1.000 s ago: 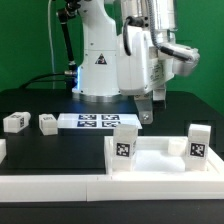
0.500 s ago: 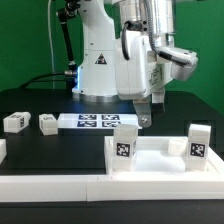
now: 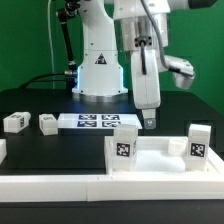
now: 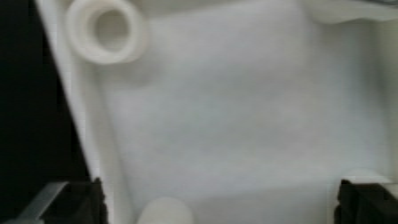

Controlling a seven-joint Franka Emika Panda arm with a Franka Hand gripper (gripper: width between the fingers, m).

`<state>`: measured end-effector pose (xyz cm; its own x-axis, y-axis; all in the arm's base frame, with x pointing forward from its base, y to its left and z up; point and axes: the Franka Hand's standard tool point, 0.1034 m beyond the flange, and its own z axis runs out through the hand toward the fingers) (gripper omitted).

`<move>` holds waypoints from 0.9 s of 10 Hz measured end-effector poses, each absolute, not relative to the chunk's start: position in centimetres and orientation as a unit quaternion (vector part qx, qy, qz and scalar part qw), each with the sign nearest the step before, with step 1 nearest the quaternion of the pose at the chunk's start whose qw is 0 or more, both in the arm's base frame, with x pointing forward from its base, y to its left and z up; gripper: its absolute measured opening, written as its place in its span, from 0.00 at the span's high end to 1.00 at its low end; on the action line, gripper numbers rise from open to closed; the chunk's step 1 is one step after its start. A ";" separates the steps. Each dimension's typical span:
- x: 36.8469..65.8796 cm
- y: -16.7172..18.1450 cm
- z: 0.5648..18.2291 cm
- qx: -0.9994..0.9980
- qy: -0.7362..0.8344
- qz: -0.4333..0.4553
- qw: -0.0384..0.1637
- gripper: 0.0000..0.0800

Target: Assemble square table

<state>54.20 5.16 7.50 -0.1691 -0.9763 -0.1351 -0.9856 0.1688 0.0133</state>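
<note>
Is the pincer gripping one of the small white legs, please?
No: the pincer hangs open and empty by the panel, while the two loose legs lie on the black table.

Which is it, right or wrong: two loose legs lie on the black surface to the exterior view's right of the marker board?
Wrong side. The exterior view shows the two loose legs lying to its left of the marker board.

White arm [image 3: 140, 55], glossy shells; black logo on base [image 3: 100, 62], blue LED [image 3: 70, 72], black cable [image 3: 64, 40], dark-tipped jaws.
</note>
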 end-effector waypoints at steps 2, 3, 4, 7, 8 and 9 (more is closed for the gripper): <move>54.3 5.2 7.5 -0.643 0.763 0.048 0.048 0.19; 54.3 5.2 7.5 -0.643 0.763 0.048 0.048 0.19; 54.3 5.1 7.4 -0.643 0.763 0.048 0.047 0.19; 52.7 6.1 6.0 -0.651 0.757 0.037 0.038 0.19; 51.5 6.4 5.1 -0.657 0.753 0.020 0.034 0.19; 50.7 6.9 4.4 -0.661 0.749 0.022 0.026 0.19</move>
